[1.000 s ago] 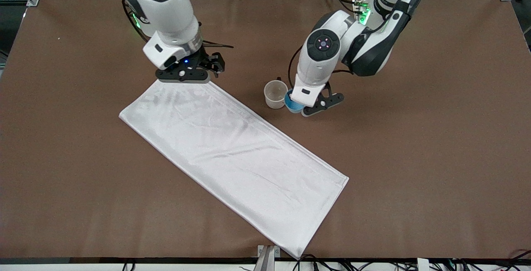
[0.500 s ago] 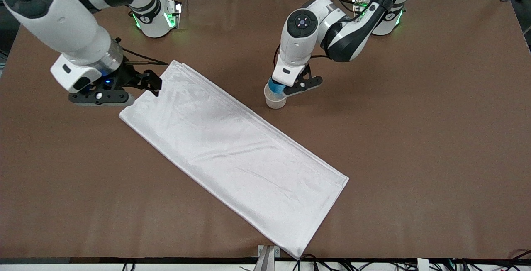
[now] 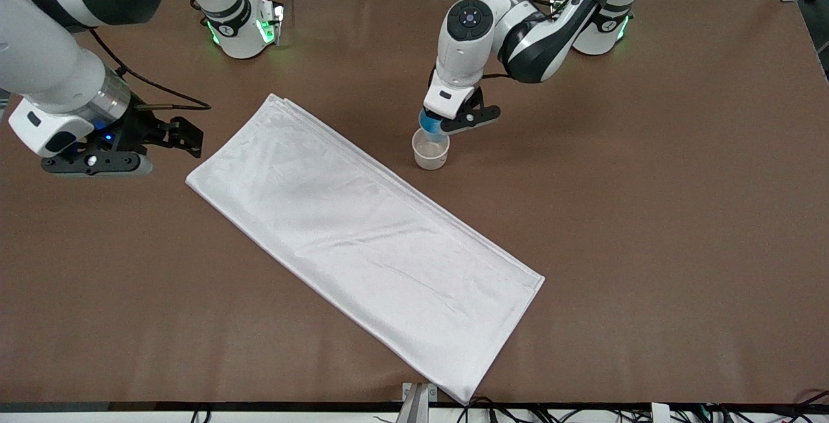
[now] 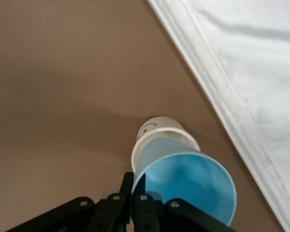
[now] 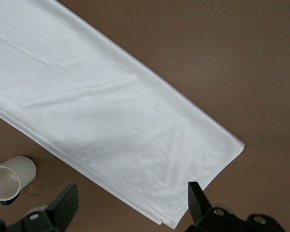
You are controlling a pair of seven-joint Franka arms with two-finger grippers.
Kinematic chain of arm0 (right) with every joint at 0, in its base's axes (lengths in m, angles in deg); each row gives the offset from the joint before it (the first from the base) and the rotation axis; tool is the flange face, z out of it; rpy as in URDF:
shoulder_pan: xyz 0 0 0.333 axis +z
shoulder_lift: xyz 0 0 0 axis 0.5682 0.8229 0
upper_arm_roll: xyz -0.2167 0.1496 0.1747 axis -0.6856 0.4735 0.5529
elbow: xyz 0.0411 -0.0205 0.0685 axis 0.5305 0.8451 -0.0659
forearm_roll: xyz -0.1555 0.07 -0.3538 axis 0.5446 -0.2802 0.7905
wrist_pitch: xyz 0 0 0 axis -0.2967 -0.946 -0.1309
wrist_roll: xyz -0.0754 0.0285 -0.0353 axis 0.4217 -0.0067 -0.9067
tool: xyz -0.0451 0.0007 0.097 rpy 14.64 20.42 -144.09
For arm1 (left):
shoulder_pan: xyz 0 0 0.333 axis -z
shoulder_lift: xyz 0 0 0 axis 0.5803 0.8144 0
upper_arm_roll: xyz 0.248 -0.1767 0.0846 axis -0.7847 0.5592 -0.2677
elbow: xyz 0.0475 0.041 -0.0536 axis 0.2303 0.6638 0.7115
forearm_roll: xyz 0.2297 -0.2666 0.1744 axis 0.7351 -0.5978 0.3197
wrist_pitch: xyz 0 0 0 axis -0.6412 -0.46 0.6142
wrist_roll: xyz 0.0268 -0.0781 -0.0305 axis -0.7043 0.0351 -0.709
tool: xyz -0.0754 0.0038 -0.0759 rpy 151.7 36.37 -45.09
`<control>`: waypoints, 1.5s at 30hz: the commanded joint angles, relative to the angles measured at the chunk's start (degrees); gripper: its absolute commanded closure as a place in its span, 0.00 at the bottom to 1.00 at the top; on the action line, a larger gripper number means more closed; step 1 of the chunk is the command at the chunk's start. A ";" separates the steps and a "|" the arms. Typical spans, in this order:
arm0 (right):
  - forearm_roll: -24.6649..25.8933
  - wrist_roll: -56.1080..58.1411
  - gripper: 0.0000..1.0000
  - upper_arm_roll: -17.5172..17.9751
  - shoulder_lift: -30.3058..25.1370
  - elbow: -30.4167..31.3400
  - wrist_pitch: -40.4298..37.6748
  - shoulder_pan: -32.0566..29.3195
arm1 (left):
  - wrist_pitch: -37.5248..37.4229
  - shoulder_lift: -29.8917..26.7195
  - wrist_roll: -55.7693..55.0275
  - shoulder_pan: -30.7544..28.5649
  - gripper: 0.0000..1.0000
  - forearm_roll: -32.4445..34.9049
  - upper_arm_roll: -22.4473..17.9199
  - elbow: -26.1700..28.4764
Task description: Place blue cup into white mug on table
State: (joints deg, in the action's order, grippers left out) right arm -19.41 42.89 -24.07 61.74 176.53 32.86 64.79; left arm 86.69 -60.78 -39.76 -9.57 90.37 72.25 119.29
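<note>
One cup held nearly upright at the mouth of one mug.

You have the blue cup (image 3: 430, 123) pinched by its rim in the left gripper (image 3: 435, 126), fingers clamped tight on the wall, and it hangs nearly upright at the mouth of the white mug (image 3: 431, 149), which stands directly below the fingertips on the table (image 3: 647, 216). The wrist camera shows the cup's base close to the mug's rim and nearly upright; lower it in, then let go. The white cloth (image 3: 363, 241) lies just beside the mug, so a toppled cup may roll onto it. Your right gripper (image 3: 97, 157) is moving away with fingers spread wide and empty, over bare table near the cloth's corner.
</note>
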 commanded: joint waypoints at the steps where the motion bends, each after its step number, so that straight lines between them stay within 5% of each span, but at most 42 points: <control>1: 0.01 1.11 0.00 1.08 -0.12 -0.31 -0.05 -2.30 | 3.50 -0.52 -1.35 0.20 1.00 -0.94 0.41 1.49; 27: 0.62 11.75 0.00 18.04 -0.03 -1.71 1.79 -24.71 | 12.91 3.44 -1.44 1.08 1.00 0.56 0.41 6.14; 45: 1.68 13.42 0.00 18.22 0.23 -3.21 1.09 -24.80 | 14.41 4.23 -1.00 -0.77 1.00 1.35 -0.03 5.35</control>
State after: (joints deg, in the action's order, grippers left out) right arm -18.58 55.56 -6.90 61.76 173.68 34.67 41.31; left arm 100.77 -55.90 -40.06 -9.81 90.50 72.20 124.86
